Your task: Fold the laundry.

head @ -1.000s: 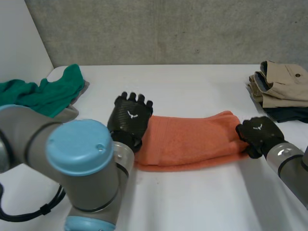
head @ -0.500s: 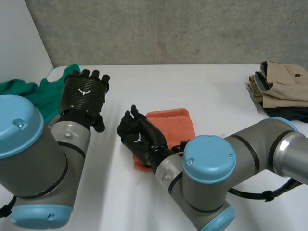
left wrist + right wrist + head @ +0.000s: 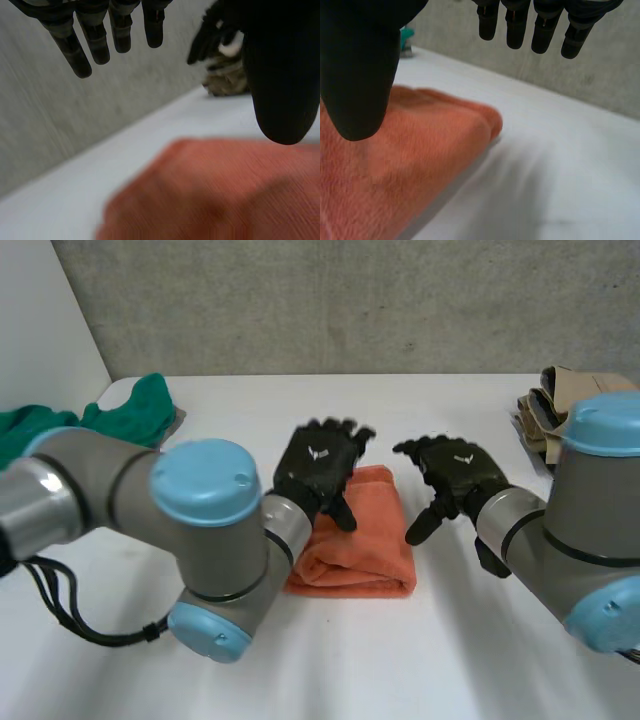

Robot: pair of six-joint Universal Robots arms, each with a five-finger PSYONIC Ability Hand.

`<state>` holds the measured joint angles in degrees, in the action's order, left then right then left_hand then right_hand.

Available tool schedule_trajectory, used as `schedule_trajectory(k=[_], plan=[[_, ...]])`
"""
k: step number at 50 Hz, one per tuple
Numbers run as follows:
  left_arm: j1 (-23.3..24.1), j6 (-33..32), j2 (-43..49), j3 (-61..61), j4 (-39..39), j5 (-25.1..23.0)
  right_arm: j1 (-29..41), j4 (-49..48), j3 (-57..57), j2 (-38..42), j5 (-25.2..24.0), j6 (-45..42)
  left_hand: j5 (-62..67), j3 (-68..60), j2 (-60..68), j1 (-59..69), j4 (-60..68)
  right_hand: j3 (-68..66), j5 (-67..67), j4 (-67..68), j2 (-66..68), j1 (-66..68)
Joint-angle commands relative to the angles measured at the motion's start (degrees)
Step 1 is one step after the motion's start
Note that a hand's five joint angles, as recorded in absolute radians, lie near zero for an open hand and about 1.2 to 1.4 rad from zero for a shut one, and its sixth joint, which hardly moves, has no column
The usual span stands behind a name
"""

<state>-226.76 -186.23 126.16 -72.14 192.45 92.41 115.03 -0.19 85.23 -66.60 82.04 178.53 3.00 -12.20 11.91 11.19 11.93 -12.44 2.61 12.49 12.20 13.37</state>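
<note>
Head view: an orange terry towel (image 3: 355, 540) lies folded into a thick, compact rectangle near the middle of the white desk (image 3: 450, 660). The left hand (image 3: 318, 470) hovers over the towel's far left corner, fingers loosely extended, thumb pointing down at the cloth, holding nothing. The right hand (image 3: 455, 472) is just beside the towel's right edge and clear of it, spread and empty. A crumpled green cloth (image 3: 120, 418) lies at the desk's far left. A stack of folded beige and dark garments (image 3: 550, 415) sits at the far right. Left wrist view: the fingers (image 3: 80, 55) hang straight above the towel with the thumb close over it; contact cannot be confirmed. Right wrist view: the fingers (image 3: 520, 25) are straight over bare desk, and the towel's rounded folded edge lies beneath the thumb. Assessment: the towel appears fully folded and probably only needs placing with the stack. The green cloth is not yet folded.
</note>
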Motion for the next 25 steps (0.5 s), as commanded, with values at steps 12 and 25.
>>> schedule_trajectory(k=[12, 25], plan=[[0.09, -21.71, 5.23, 0.16, -10.86, 16.39, 0.98, 2.92, -10.52, 17.37, -7.16, -4.93, 1.42, -2.22, 2.51, 3.23, 2.5, -5.71, 5.54, 5.66, 5.95, 4.78], [0.62, -21.37, 1.47, 0.25, -10.34, 15.6, 3.18, 3.1, -8.87, 8.0, 0.41, -13.03, 0.58, -1.38, 1.67, 2.39, 1.66, -7.74, 7.58, 7.69, 7.99, 6.82]])
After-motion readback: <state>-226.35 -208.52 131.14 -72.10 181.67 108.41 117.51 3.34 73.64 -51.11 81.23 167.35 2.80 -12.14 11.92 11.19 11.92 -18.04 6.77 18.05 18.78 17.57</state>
